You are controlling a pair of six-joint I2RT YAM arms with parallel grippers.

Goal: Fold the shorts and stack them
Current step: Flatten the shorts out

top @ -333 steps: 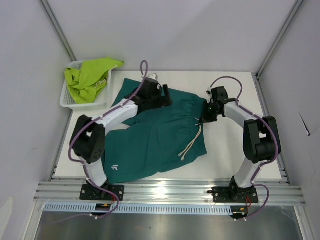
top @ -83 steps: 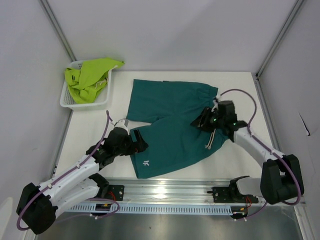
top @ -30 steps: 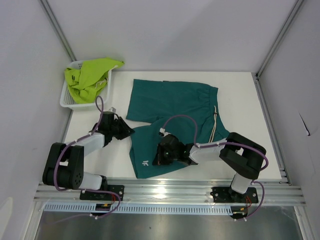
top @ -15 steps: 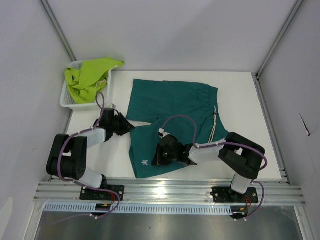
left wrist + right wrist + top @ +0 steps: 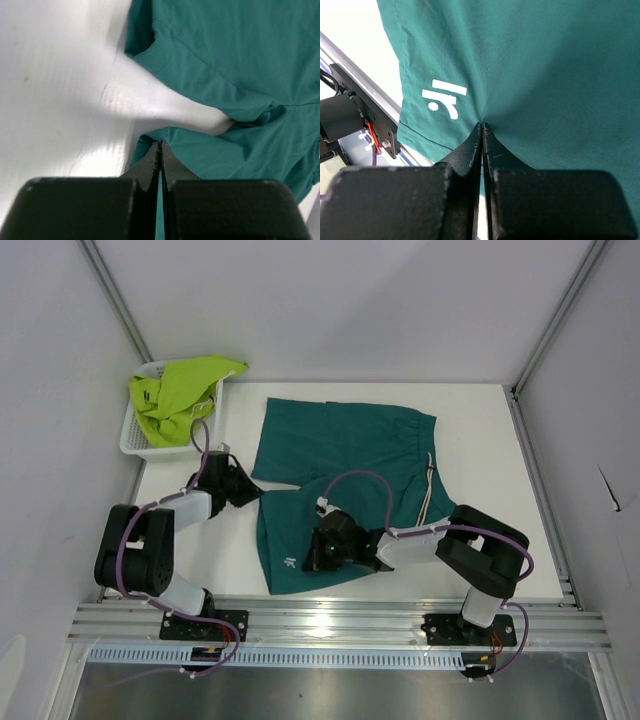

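Both your jaws are pinched shut on the teal shorts [image 5: 350, 452], flat on the table [image 5: 480, 440], waist to your right: left at the near leg's far corner, right near its hem.

I see a flat white table [image 5: 480, 440] boxed by plain pale grey walls [image 5: 350, 300], a silver aluminium rail [image 5: 340, 623] along my near edge.

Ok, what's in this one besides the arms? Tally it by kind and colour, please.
Dark teal shorts: 1
Lime shorts: 1
White basket: 1
Total: 3
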